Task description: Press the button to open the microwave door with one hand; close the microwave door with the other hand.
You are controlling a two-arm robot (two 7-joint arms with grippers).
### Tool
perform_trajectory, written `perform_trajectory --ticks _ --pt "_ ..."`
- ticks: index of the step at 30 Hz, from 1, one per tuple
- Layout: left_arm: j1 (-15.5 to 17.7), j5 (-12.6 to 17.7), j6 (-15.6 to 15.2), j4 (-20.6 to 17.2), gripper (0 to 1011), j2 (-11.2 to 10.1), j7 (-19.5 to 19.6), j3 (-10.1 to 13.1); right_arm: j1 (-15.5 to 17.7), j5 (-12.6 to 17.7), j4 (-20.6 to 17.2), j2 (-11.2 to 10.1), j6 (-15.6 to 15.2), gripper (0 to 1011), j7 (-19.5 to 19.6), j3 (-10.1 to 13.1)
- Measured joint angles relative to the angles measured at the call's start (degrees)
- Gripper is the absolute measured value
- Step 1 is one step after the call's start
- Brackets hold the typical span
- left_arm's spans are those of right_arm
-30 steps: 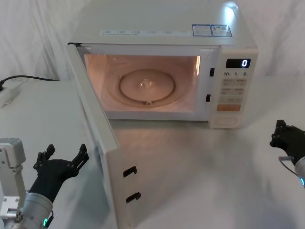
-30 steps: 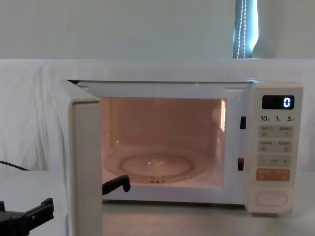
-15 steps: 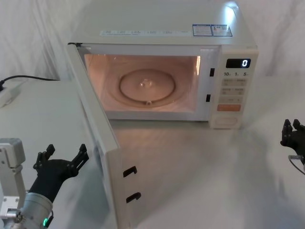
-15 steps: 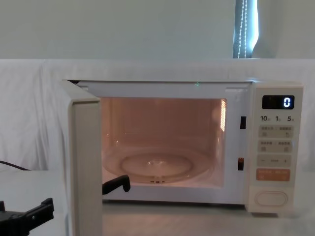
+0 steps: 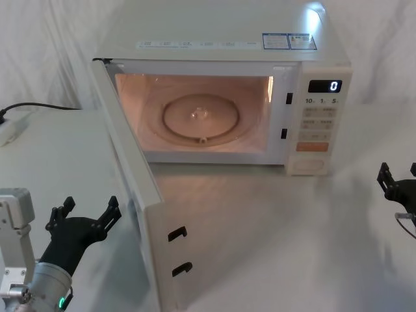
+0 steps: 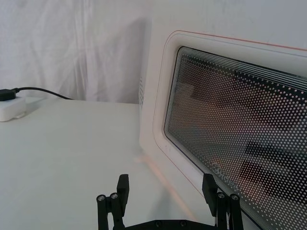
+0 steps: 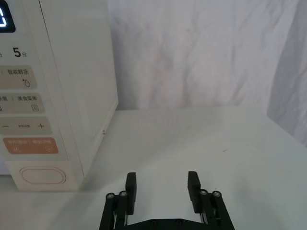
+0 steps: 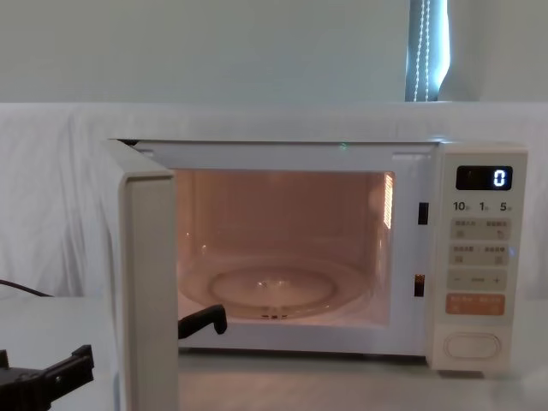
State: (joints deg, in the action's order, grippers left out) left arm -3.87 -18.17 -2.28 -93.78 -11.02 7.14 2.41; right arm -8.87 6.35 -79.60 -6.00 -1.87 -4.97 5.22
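Right gripper cut off at head-view edge; keypad print seemingly illegible.

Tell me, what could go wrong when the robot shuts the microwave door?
1. The left claw is open beside the outer face of the wide-open door. A push near the hinge might not swing it fully shut, so it may not latch.
2. A finger could scrape the door's glass window, which is close in front of the claw.
3. A hard shove could slide the microwave on the table.
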Motion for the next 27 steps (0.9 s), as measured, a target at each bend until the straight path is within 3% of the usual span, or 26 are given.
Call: perform_trajectory --ticks 12,27 --pt "0.0 0.0 0.0 0.0 1001 0.0 0.0 0.0 0.03 0.0 0.03 0.01 0.0 1002 0.04 -0.01" --pt "0.0 0.0 0.0 0.0 1001 0.0 0.0 0.0 0.03 -0.01 0.01 0.01 0.02 1002 0.04 -0.02"
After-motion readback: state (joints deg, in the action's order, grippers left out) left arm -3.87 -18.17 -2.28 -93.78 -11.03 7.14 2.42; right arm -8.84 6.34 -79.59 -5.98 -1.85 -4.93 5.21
